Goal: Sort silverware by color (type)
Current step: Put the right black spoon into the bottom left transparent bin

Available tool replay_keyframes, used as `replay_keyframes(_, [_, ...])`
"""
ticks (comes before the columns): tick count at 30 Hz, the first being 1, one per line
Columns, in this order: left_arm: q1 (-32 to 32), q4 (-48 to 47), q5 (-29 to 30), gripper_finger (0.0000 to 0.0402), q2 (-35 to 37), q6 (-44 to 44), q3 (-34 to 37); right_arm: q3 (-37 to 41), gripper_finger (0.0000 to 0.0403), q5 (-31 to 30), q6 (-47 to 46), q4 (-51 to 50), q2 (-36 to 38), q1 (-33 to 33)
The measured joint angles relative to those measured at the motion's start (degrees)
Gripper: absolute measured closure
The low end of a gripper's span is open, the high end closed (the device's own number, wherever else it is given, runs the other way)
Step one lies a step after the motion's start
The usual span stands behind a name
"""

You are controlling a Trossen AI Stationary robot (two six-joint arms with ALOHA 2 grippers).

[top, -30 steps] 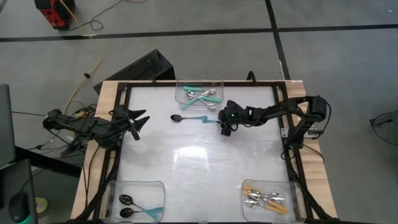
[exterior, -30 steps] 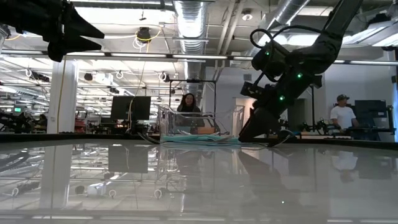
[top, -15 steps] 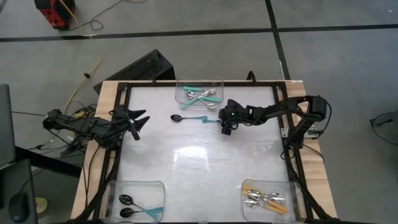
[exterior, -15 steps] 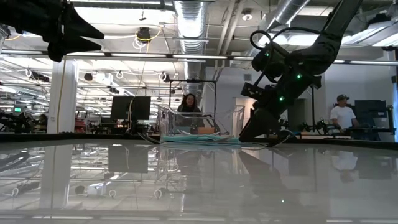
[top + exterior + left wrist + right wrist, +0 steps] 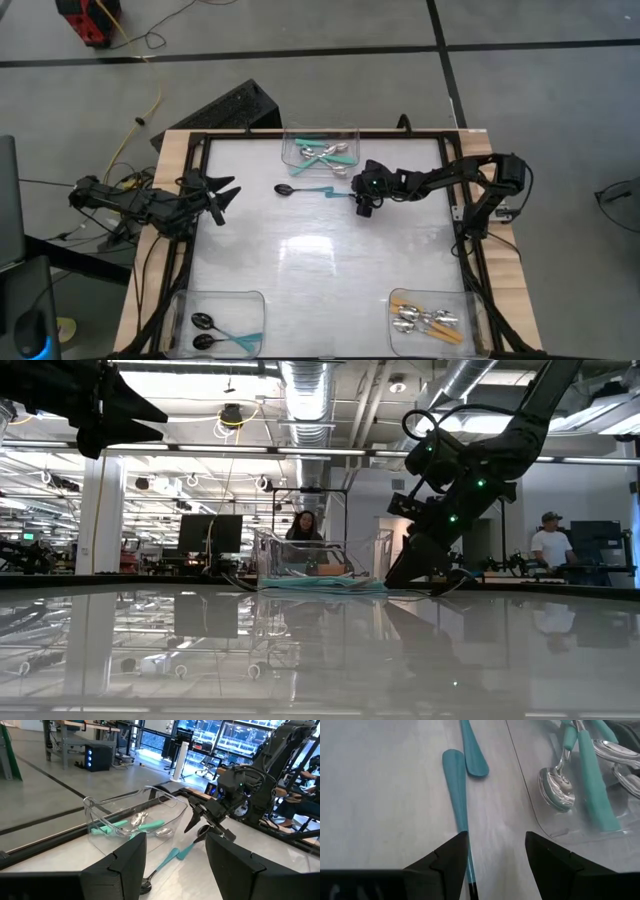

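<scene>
No legible text (anywhere visible)

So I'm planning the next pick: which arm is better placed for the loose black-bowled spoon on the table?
Right. The right claw hangs open beside the spoon, at its teal handle; the left claw waits open at the table's left edge.

No change is seen vs. the earlier pics. No shift is noted in arms, spoons or bins on the worktop.
</scene>
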State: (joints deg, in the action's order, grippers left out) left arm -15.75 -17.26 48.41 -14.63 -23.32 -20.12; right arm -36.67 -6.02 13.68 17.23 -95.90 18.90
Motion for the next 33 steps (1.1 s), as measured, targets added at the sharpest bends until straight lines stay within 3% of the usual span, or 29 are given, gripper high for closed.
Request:
replay_keyframes(14, [0.00,0.27,0.00,0.0212,0.00,-0.25,0.02,-0.02,0.0182,1.83,-0.13,4.21,0.00,-0.12])
replay_keyframes(19, [0.00,0.13,-0.01,0.0212,0.00,-1.54,0.00,-0.02,0.0182,5.66,-0.17,5.16,-0.20,-0.12])
replay_keyframes(33, [0.00,0.06,-0.03,0.0212,0.02,-2.44,0.02,-0.17,0.0182,6.16,-0.32,8.79,-7.39,-0.07])
